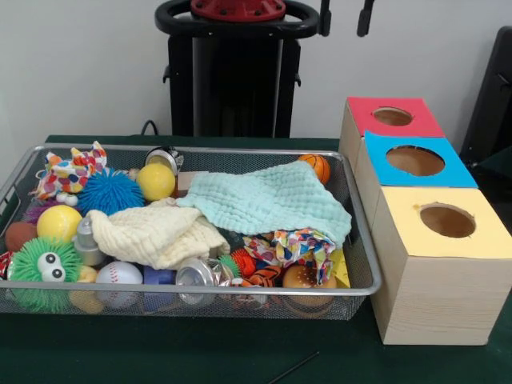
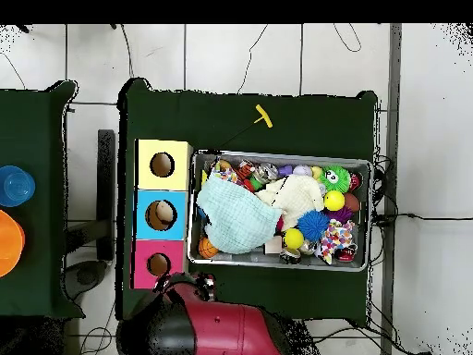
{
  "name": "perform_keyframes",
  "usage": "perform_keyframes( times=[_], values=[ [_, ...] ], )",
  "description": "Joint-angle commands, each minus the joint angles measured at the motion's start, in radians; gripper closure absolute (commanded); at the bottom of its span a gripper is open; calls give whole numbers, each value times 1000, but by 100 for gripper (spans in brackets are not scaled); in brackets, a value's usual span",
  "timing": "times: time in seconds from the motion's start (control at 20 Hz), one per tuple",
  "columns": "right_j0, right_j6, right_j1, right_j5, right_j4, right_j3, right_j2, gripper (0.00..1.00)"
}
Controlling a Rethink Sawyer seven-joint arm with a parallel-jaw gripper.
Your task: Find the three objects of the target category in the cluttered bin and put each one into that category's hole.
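The wire mesh bin (image 1: pixel 364 264) sits on the green-covered counter (image 1: pixel 200 352) with three wooden boxes lined up just beside one of its short ends, each topped in its own colour and cut with a round hole: the red box (image 1: pixel 364 112), the blue box (image 1: pixel 460 172) and the yellow box (image 1: pixel 480 240). That layout reads as deliberate, since sorting needs only a short carry from bin to hole. The bin's contents are heaped rather than arranged, and two cloths do most of the hiding: a mint green cloth (image 1: pixel 268 200) drapes over the middle and toward the box end, and a cream cloth (image 1: pixel 156 232) lies crumpled against it, so anything beneath them cannot be told. Around the edges show a yellow ball (image 1: pixel 155 181), a blue spiky ball (image 1: pixel 110 192), a green fuzzy toy with eyes (image 1: pixel 44 268), a baseball (image 1: pixel 120 276), a small basketball (image 1: pixel 318 166) and a metal can (image 1: pixel 194 274). The task sentence does not name the target category (balls seem a fair guess), so the three sought items are somewhere in this clutter, some perhaps under the cloths. The arm is drawn back near its base (image 2: pixel 222 333); the front view gives a clear look at the jaws, open wide with nothing between them. Nothing appears sorted yet, though the blue box's hole shows something pale inside from overhead.
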Motion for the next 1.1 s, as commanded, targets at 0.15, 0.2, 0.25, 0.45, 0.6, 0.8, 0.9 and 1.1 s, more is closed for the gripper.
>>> perform_keyframes(
  times=[0.15, 0.2, 0.25, 0.45, 0.6, 0.8, 0.9, 1.1],
  values=[
    [-92, -27, 47, -18, -70, -53, 69, 0],
    [-105, -35, 55, -24, -71, -58, 76, 0],
    [-111, -36, 59, -27, -73, -61, 81, 0],
    [-133, -41, 74, -28, -92, -87, 94, 0],
    [-161, -63, 89, -23, -108, -112, 111, 0],
    [-195, -78, 109, -26, -126, -132, 132, 0],
    [-211, -82, 117, -23, -134, -141, 142, 0],
    [-239, -85, 125, -5, -163, -171, 155, 0]
  ],
)
